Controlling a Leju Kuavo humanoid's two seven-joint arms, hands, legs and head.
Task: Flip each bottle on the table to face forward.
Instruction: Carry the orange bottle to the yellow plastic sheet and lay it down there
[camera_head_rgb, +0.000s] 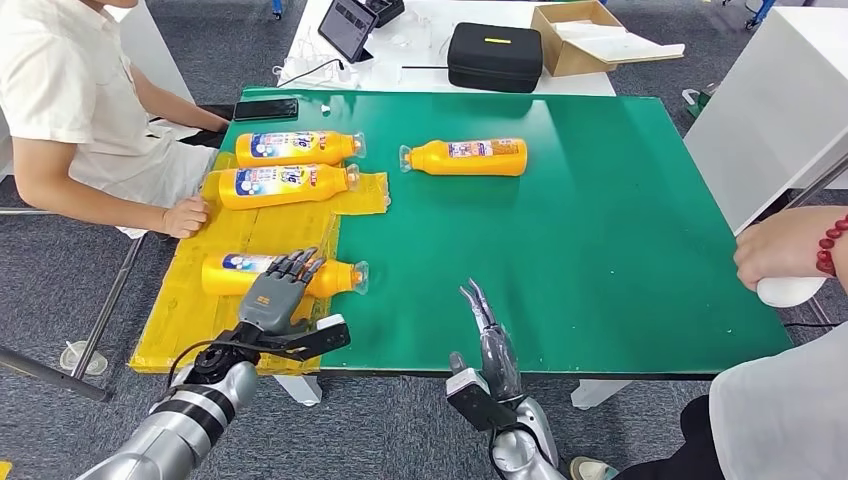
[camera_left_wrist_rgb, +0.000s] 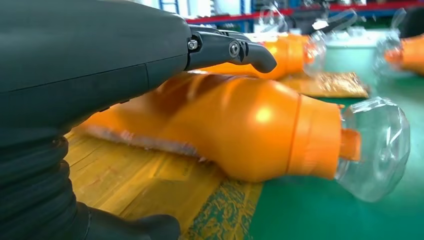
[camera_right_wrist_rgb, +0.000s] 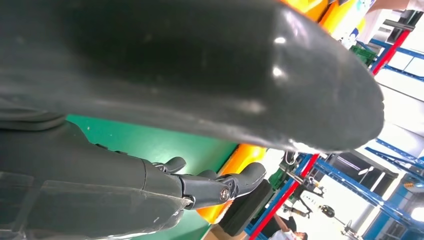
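Several orange bottles lie on their sides. The nearest bottle (camera_head_rgb: 340, 278) (camera_left_wrist_rgb: 250, 130) rests on the yellow sheet (camera_head_rgb: 190, 325), its clear cap pointing right. My left hand (camera_head_rgb: 275, 292) (camera_left_wrist_rgb: 90, 60) reaches over its middle with fingers spread above it and the thumb out to the side; no grip shows. Two more bottles (camera_head_rgb: 295, 148) (camera_head_rgb: 285, 186) lie at the back of the sheet, labels up. Another bottle (camera_head_rgb: 470, 157) lies on the green table (camera_head_rgb: 600, 250). My right hand (camera_head_rgb: 490, 335) (camera_right_wrist_rgb: 175, 75) hovers at the front edge with straight fingers, holding nothing.
A person sits at the left with a hand (camera_head_rgb: 185, 216) on the yellow sheet. Another person's hand (camera_head_rgb: 785, 255) rests at the table's right edge on a white object (camera_head_rgb: 790, 291). A phone (camera_head_rgb: 265, 109), black case (camera_head_rgb: 495, 56) and cardboard box (camera_head_rgb: 590, 38) lie behind.
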